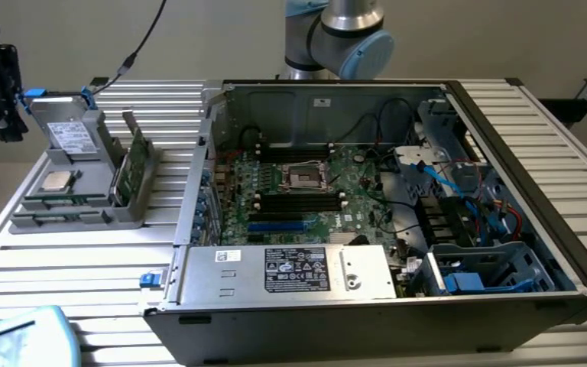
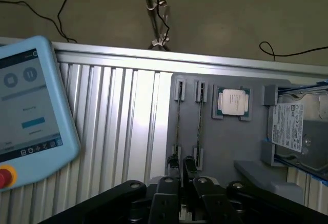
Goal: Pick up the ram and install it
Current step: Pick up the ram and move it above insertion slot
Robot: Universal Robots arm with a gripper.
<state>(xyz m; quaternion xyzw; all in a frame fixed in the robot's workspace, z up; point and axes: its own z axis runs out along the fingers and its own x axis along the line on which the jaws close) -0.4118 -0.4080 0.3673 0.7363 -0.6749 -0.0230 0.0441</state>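
Where the counter (image 1: 89, 267) ends nearest me, a pale blue pendant (image 1: 13, 336) lies at the left, with the open computer case (image 1: 375, 321) to its right. Beyond the pendant, left of the case, the ram (image 1: 128, 164) stands on edge in a grey holder (image 1: 39, 222). At the far left the claw (image 1: 8, 131) hangs by the holder, apart from the ram; whether it is clenched or released I cannot tell.
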